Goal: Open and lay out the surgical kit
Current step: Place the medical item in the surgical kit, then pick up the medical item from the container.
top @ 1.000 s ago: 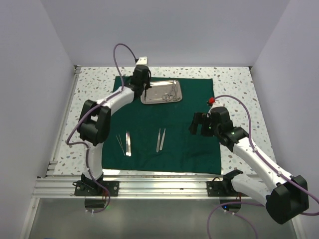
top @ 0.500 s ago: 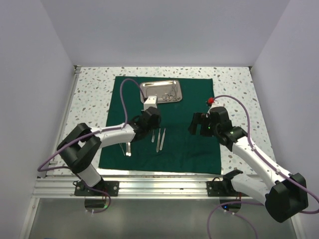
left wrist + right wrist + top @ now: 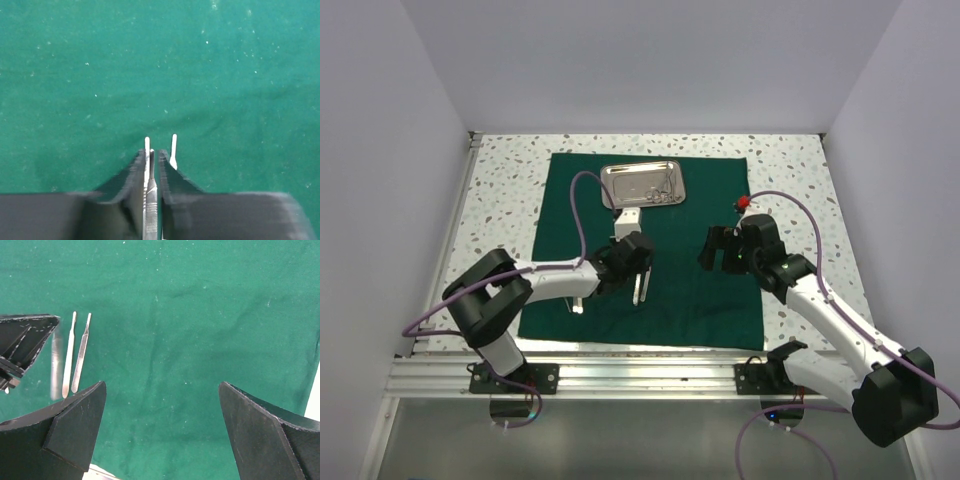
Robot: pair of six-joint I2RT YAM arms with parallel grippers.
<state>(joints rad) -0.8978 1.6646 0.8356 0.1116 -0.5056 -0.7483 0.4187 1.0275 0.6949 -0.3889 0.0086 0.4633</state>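
**Operator A:** Where are we standing with the surgical kit?

**Operator B:** We are working over the green cloth wrap (image 3: 700,290), which is lying spread flat. The steel tray (image 3: 618,178) is sitting near its far edge with scissor-like instruments (image 3: 658,192) inside. The left gripper (image 3: 151,152) is hanging low over the cloth. Its jaws are standing nearly together with a slim steel instrument (image 3: 150,200) running between them, and we cannot tell whether they are pinching it. A pair of similar handles (image 3: 68,352) is lying just beside it. The right gripper (image 3: 162,390) is hovering with jaws wide apart, holding nothing.

**Operator A:** How are we expecting that instrument to handle?

**Operator B:** We are judging it light, rigid and slippery, being polished metal against hard fingers. We are advising a pinch across the flat handle near mid-length, so that it is not pivoting. We are treating the cloth as soft and likely to bunch if a fingertip is dragging on it.
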